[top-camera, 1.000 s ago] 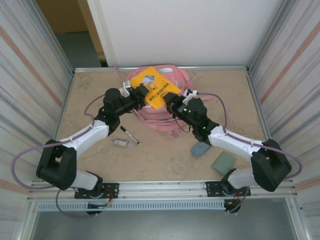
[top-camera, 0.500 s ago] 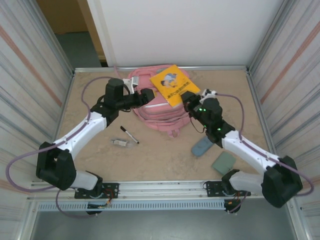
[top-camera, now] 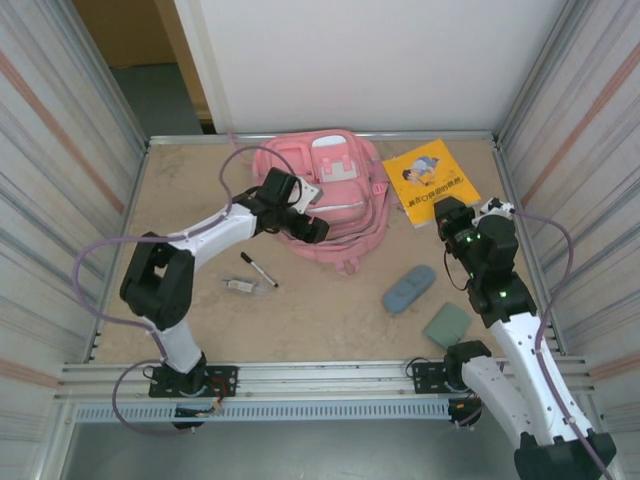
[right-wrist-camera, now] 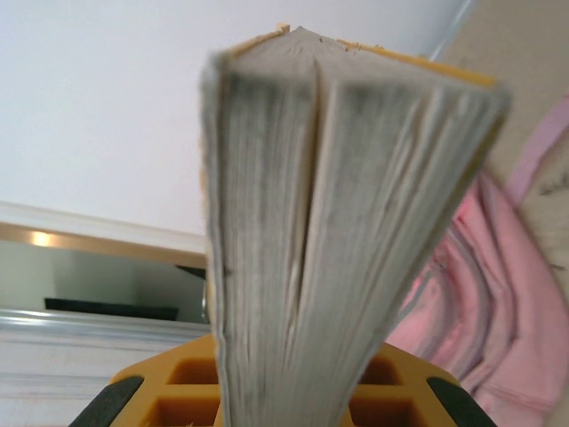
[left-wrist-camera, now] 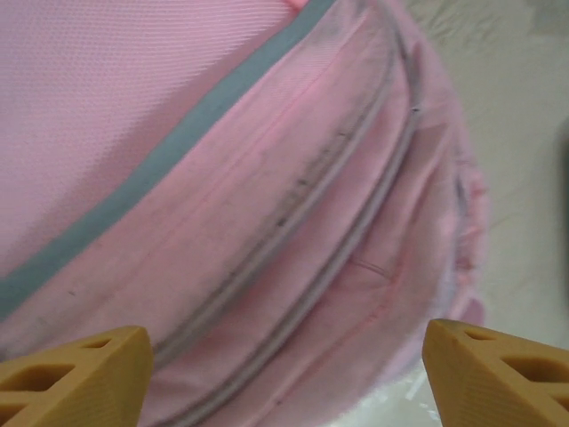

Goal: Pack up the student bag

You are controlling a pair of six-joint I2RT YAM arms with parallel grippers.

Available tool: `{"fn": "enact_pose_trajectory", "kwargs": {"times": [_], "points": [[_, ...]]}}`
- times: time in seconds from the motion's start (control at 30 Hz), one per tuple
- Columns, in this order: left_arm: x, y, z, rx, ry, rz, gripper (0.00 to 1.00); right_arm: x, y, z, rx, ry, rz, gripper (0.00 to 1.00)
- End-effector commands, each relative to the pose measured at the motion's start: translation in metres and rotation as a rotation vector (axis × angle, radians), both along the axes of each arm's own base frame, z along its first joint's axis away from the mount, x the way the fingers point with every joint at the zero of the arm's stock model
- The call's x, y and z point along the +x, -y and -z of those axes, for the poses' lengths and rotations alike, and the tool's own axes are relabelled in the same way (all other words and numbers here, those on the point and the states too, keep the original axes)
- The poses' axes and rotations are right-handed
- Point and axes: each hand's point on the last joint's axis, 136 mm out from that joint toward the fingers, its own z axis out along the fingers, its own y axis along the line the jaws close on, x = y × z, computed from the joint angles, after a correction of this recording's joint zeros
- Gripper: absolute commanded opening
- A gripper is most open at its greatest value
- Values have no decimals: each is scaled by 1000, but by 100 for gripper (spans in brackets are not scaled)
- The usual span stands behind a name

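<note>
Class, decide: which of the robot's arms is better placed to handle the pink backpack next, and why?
Left. The left claw hangs open right over the zips of the backpack; the right claw is shut on the yellow book, off to the backpack's right.

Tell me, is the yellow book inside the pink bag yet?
Out. The yellow book is clamped in the right gripper, off to the right of the student bag, not in it.

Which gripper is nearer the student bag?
Left. The left gripper hovers open at the student bag, over its near side; the right gripper holds the yellow book to its right.
</note>
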Motion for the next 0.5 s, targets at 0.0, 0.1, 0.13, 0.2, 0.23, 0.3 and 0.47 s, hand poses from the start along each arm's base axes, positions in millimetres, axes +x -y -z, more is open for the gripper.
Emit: {"fn": "enact_pose_trajectory", "kwargs": {"times": [0.0, 0.1, 0.13, 0.2, 0.23, 0.3, 0.47], "points": [[11, -1, -7, 167, 126, 104, 87, -9, -1, -11, -18, 38, -33, 0], [16, 5, 5, 321, 216, 160, 90, -11, -3, -12, -16, 37, -45, 0], [18, 7, 8, 370, 235, 172, 91, -11, -3, -12, -16, 38, -48, 0], [27, 8, 17, 469, 271, 171, 92, -10, -5, -11, -18, 36, -58, 0], [31, 10, 21, 491, 273, 166, 92, -10, -6, -12, -22, 41, -64, 0], [38, 14, 29, 523, 255, 180, 91, -8, -9, -14, -22, 44, -82, 0], [45, 24, 49, 546, 178, 203, 78, -7, -13, -13, -15, 45, -105, 0]]}}
